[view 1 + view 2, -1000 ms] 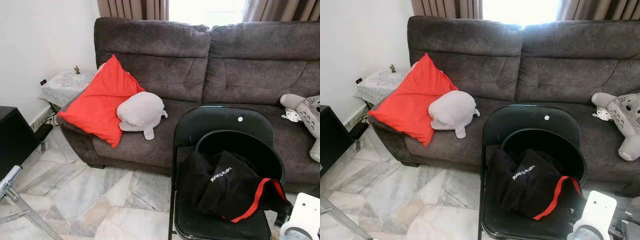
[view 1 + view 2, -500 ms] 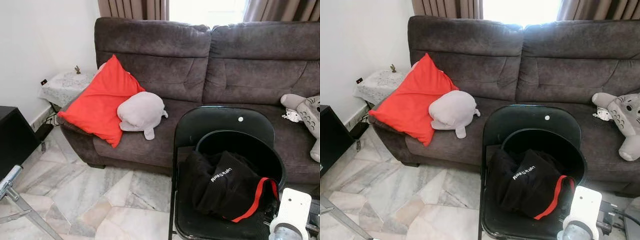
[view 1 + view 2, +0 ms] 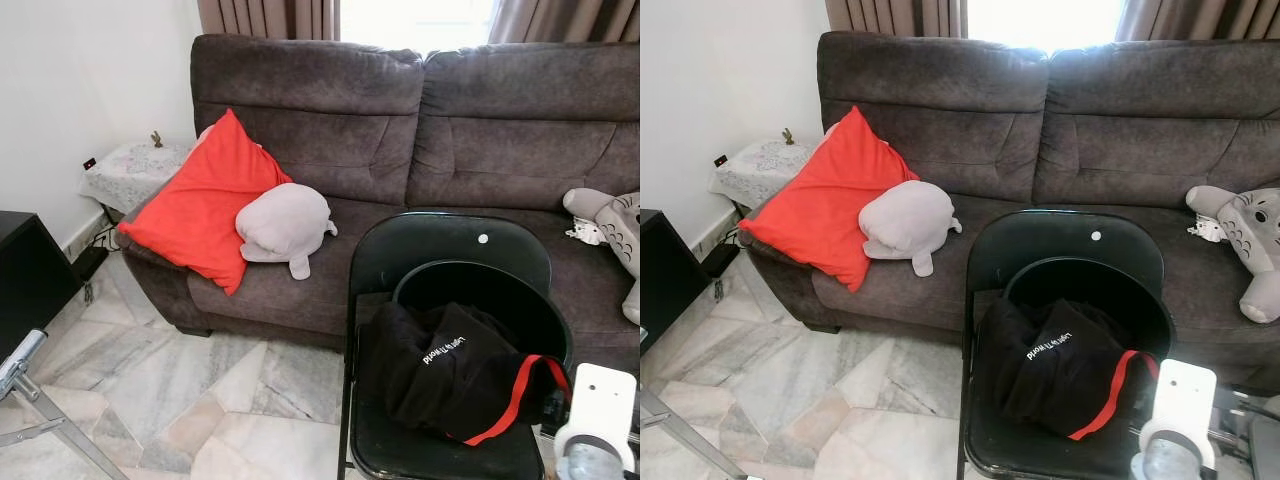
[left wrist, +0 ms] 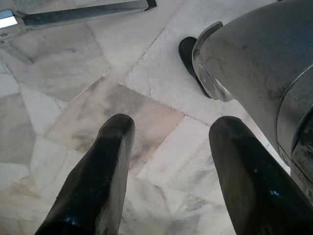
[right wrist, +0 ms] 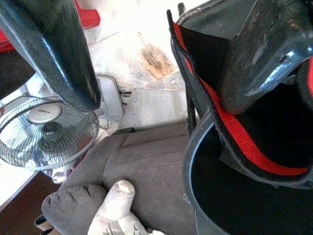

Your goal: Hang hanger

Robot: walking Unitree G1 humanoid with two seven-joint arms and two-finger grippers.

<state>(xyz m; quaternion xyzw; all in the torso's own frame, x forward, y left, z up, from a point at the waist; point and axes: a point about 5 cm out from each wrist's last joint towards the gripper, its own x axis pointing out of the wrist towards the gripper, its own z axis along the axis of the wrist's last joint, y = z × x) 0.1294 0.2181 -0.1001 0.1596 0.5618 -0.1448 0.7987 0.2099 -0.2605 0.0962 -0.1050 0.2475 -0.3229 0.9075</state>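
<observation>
A black folding chair (image 3: pixel 450 260) stands at the lower right of the left eye view, in front of a dark grey sofa (image 3: pixel 400 150). On its seat lies a crumpled black garment (image 3: pixel 450 375) with a red stripe. No hanger can be made out as such; if it is there, it is buried in the cloth.

The right gripper (image 5: pixel 161 63) sits at the lower right corner of the frame, just beside the garment's red-edged hem. In the right wrist view its jaws are spread wide, one finger (image 5: pixel 264 49) against the striped edge and the other clear of it, holding nothing. The left gripper (image 4: pixel 171 171) hangs idle over the marble floor (image 4: pixel 73 73), jaws apart and empty.

This looks like the reach-and-pick stage: the right arm is lined up on the garment but has not closed on anything. The next move calls for finding the hanger (or its hook) within the folds, sliding both fingers around it and closing firmly, since loose cloth alone would slip.

On the sofa rest a red cushion (image 3: pixel 205 205) and a grey plush (image 3: pixel 285 225).
</observation>
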